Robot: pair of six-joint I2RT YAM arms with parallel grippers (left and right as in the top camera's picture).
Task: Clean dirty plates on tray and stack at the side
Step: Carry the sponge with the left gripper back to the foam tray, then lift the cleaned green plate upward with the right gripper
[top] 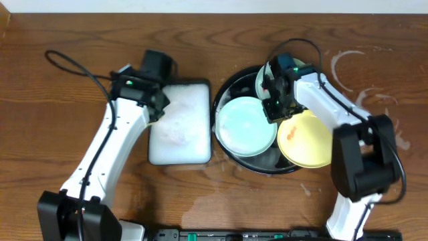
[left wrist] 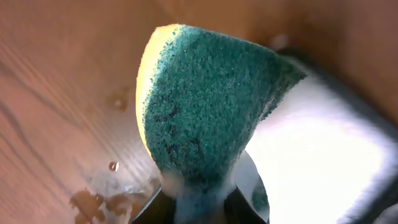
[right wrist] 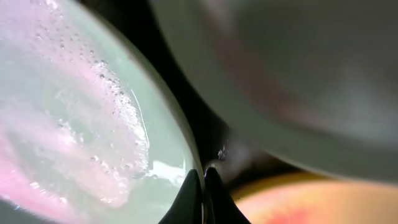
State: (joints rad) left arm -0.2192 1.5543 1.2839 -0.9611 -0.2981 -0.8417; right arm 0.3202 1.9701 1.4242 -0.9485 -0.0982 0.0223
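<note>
Nearest us, toward the counter's near edge, the yellow plate (top: 306,139) lies with its red-orange smear up, overlapping the right-hand rim of the black tray (top: 262,166). Just beside it on the left, the sudsy mint-green plate (top: 246,126) sits in the same tray. Left of that, the white rectangular tray (top: 179,127) is full of foam.

Now the right gripper (right wrist: 203,182): it's down at the sudsy plate's far-right rim, fingertips drawn almost together. Whether they pinch the rim, we cannot tell. Over at the white tray's far-left corner, the left gripper (top: 159,104) clamps a wet green-and-yellow sponge (left wrist: 205,106).

Farther back, a second mint-green plate (top: 261,75) shows partly under the right arm. Toward the far right corner, whitish soapy rings mark the bare wood (top: 348,63).
</note>
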